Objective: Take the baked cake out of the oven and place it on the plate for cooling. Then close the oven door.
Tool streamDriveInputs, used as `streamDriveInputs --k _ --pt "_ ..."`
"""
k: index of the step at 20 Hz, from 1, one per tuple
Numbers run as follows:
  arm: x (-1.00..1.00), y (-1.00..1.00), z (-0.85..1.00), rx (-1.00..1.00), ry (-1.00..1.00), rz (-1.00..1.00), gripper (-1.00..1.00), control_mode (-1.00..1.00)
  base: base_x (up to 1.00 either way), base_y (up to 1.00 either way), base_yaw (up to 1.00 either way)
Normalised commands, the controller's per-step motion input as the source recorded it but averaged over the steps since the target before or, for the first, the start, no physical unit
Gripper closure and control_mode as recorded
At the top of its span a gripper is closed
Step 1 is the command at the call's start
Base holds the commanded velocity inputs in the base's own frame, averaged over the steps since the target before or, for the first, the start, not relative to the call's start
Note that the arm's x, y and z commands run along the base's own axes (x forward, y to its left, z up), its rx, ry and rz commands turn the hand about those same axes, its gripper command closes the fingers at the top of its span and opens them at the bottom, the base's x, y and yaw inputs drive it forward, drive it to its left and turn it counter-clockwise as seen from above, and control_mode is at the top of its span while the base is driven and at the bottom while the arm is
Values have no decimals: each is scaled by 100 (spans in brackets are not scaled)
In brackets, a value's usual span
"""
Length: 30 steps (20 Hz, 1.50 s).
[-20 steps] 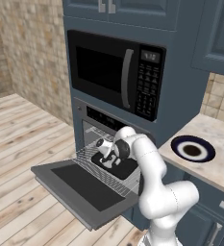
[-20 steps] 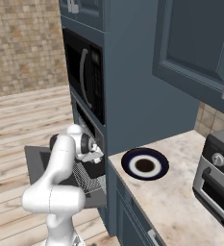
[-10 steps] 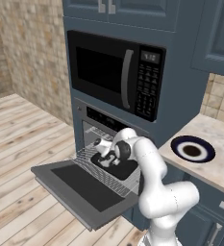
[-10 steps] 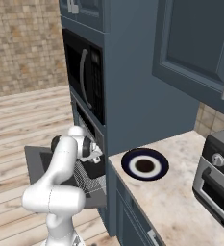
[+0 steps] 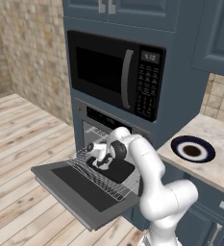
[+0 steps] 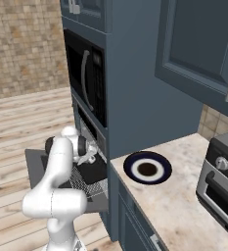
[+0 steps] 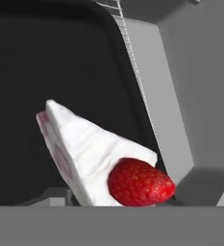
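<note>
A blue-cabinet kitchen with a plank floor fills both base views; the oven (image 5: pixel 104 126) sits mid-frame under the microwave (image 5: pixel 114 73), its oven door (image 5: pixel 80 191) dropped flat. Against the frames a second back, the hand has slid a little leftward over the rack, the rack and tray also a little further out of the oven. The gripper (image 5: pixel 102 162) hangs just above the black tray (image 5: pixel 118 169). The fingers cannot be made out, so their spread is unclear. The cake (image 7: pixel 96 156) fills the hand view's lower centre, on the tray. The plate (image 5: pixel 192 149) waits at centre right on the counter (image 5: pixel 220 166).
</note>
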Motion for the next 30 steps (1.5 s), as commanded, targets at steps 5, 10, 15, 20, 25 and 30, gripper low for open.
streamDriveInputs --k 5,10,15,20,25,30 --pt "-100 14 12 0 -14 20 100 -100 0 0 0" --pt "-100 0 89 0 -2 1 100 -100 0 0 0" --pt "-86 0 100 1 -2 0 100 -100 0 0 0" --pt "-68 0 100 0 0 0 100 -100 0 0 0" --pt "-41 0 100 1 1 -1 100 -100 0 0 0" --pt "-36 0 100 4 11 -5 100 -100 0 0 0"
